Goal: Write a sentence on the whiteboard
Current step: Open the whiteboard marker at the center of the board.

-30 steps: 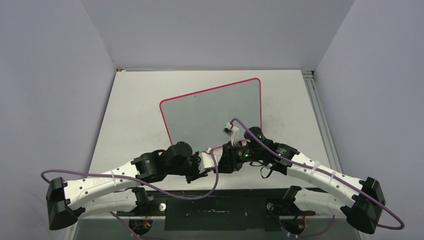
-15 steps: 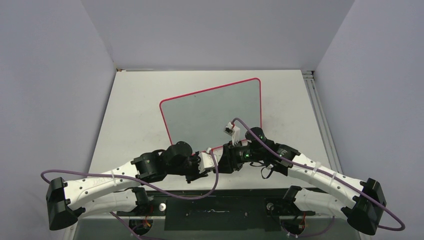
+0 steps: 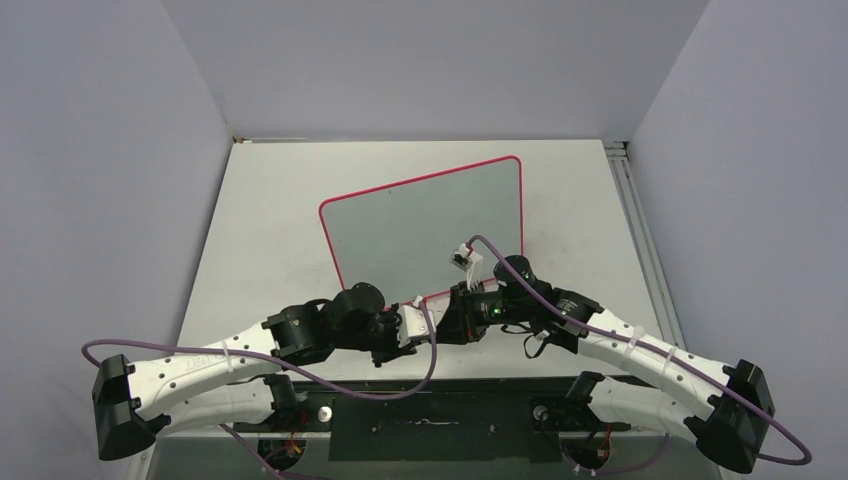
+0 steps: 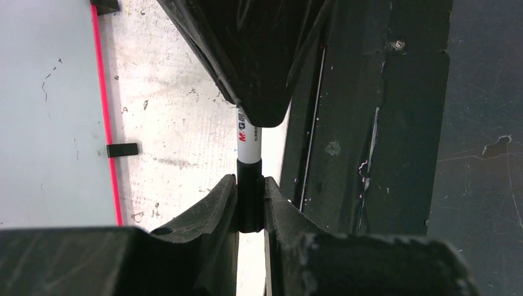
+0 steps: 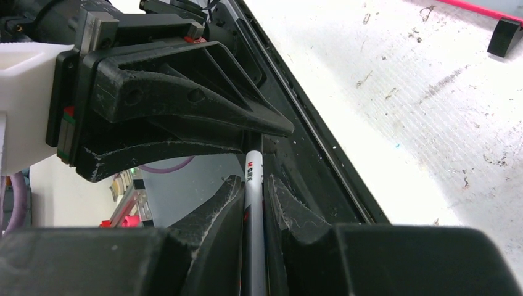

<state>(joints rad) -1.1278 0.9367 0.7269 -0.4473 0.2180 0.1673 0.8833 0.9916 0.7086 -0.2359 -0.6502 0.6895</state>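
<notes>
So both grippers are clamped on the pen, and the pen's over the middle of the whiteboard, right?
Not the middle. The left gripper and right gripper are both clamped on the pen, but it's off the whiteboard, over the table beside the board's red rim, as the left wrist view shows.

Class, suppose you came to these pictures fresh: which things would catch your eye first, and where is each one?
The red-rimmed whiteboard lies askew in the middle of the table, with no writing showing from above. Just before its near edge the two grippers meet tip to tip. The left gripper is shut on the black end of a marker pen, and the right gripper is shut on its white barrel.
</notes>
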